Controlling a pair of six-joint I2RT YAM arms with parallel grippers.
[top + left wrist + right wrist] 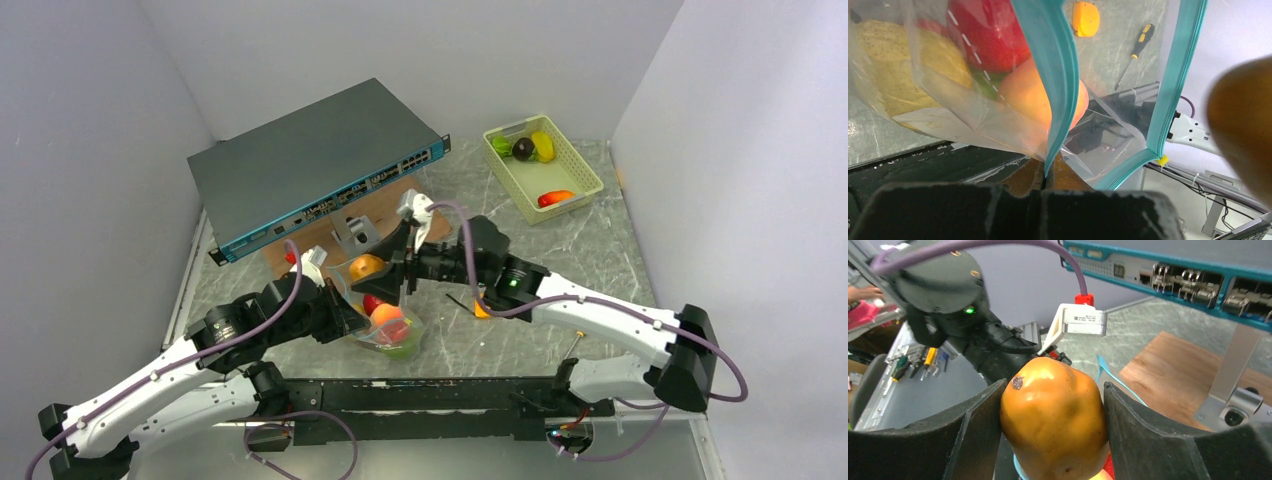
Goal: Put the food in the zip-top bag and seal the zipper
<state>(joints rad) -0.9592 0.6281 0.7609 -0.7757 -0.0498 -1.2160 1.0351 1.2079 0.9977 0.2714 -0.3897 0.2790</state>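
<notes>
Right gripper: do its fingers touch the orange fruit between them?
Touching. The right wrist view shows the orange fruit pressed against both fingers of the right gripper, with no gap visible on either side.

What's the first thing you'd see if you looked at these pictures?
The shiny orange fruit, pinched in the right tool at the open bag's mouth, in the middle of the table. The left tool grips the bag's teal zipper, with red and yellow food inside. A big grey box sits at the back.
</notes>
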